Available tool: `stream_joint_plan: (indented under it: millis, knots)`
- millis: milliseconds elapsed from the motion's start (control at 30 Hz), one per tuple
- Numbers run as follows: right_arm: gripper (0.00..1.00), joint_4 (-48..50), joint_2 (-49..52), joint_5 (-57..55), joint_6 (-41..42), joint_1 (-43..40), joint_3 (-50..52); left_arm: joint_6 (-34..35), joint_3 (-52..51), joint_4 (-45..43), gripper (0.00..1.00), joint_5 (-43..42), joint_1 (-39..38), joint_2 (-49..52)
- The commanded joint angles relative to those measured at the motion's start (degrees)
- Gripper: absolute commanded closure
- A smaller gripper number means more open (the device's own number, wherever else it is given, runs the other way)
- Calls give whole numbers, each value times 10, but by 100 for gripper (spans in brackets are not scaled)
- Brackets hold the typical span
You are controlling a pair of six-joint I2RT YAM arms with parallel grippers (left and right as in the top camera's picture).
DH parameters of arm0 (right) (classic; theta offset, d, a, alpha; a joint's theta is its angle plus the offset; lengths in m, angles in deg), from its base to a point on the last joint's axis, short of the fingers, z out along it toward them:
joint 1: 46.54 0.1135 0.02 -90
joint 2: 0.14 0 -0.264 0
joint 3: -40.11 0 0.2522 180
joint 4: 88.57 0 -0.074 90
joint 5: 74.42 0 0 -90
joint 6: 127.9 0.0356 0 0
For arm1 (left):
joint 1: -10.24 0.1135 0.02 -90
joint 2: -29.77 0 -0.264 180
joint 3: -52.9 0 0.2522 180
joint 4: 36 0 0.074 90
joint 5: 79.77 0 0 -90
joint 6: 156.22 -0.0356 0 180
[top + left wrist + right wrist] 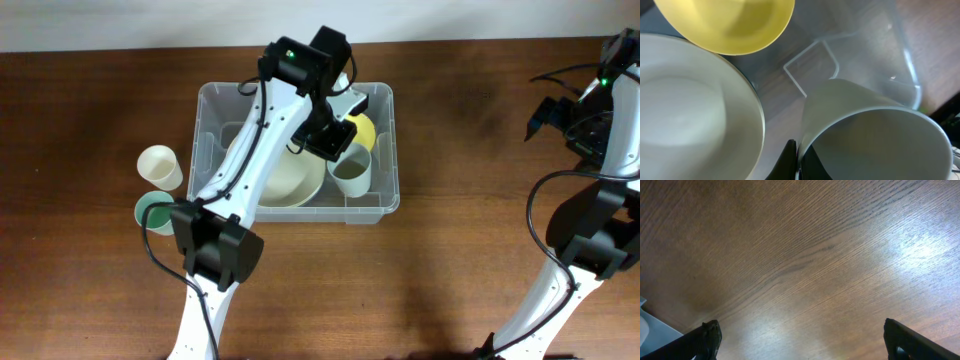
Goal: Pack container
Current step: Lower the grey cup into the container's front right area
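i'm seeing the left gripper (799,156) pinching the pale cup's (875,140) rim, seemingly placing it at the 4 o'clock corner of the container (225,88), which is sitting mid-table. next it's needing to release and lift clear, then fetch the cream cup (160,165) and green cup (150,211) at 9 o'clock. the wrist and overhead views are both showing that pinch. the right gripper (800,340) is hanging spread open over wood.

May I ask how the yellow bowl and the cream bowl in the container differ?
The cream bowl is clearly wider than the yellow bowl. The cream bowl fills the left half of the container; the yellow bowl sits in its far right corner. Both stand upright inside it.
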Motion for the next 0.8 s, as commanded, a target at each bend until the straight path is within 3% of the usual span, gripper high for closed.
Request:
stream_joint_plan:
  millis: [0, 133, 267, 600, 767]
  knots:
    - [1, 0, -23, -2, -4, -4, 2, 5, -34, -23, 99, 3, -2, 3]
    - [1, 0, -23, -3, -4, -4, 2, 5, -75, -83, 99, 4, -4, 3]
    - [1, 0, -23, -2, -4, -4, 2, 5, -104, -122, 88, 4, -4, 3]
    - [1, 0, -23, -2, -4, -4, 2, 5, -129, -160, 87, 25, -4, 3]
    - [1, 0, -23, -2, -4, -4, 2, 5, -124, -165, 76, 25, 0, 2]
